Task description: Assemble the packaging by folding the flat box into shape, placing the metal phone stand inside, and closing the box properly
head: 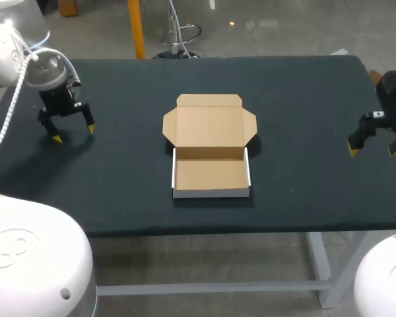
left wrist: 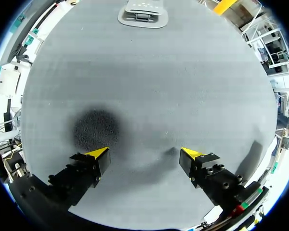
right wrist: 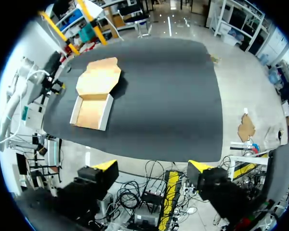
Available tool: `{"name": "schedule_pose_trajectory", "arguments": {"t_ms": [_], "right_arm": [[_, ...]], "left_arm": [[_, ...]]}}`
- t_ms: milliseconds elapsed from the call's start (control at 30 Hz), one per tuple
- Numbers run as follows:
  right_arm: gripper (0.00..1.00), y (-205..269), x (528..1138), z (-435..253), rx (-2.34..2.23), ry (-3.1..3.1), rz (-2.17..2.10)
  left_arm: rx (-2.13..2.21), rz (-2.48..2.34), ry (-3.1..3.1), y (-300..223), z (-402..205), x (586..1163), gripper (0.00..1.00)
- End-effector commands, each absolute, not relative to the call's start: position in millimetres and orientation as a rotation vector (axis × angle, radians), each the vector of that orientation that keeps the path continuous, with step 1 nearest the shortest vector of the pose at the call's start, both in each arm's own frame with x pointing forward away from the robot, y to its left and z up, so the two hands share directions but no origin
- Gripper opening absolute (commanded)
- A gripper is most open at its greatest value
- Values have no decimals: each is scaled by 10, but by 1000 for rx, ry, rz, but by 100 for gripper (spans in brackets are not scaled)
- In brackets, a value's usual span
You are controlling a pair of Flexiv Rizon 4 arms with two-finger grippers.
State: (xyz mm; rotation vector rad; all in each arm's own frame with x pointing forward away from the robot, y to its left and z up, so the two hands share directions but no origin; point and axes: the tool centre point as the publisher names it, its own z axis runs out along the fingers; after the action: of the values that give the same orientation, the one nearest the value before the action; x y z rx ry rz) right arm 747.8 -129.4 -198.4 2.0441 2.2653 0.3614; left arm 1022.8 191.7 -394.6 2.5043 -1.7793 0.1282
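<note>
Brown cardboard box with white outer walls (head: 210,173) sits mid-table on the dark tabletop (head: 303,92), also seen in the right wrist view (right wrist: 92,111). Tray part is folded up: four walls standing, open top, nothing inside. Lid panel (head: 209,123) is hinged on the tray's far wall and stands open, tilted up and leaning back beyond it, side flaps and front tuck flap spread out. Nothing touches the box. Left gripper (head: 72,134) is over the left end of the table, well apart from the box, fingers pointing down, yellow tips spread wide with nothing between them. Left wrist view agrees: left gripper (left wrist: 144,154) has its tips far apart over bare table surface, with its shadow below. A grey flat metal piece with a hinge-like part (left wrist: 143,13), which looks like the folded phone stand, lies on the table well ahead of that gripper. It shows only in that view. Right gripper (head: 375,149) is at the right end of the table, also well apart from the box, fingers spread and holding nothing. In the right wrist view the right gripper (right wrist: 153,166) has both tips wide apart, with the box far ahead across the table.
</note>
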Motion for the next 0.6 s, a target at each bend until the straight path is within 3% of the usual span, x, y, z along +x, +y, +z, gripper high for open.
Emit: {"name": "schedule_pose_trajectory", "arguments": {"t_ms": [33, 600], "right_arm": [[100, -1300, 7469, -1960, 2045, 2268, 356], [100, -1300, 7469, -1960, 2045, 2268, 356]], "left_arm": [[2504, 130, -1789, 1904, -3956, 10257, 100], [2520, 111, -1832, 2157, -3926, 10641, 100]]}}
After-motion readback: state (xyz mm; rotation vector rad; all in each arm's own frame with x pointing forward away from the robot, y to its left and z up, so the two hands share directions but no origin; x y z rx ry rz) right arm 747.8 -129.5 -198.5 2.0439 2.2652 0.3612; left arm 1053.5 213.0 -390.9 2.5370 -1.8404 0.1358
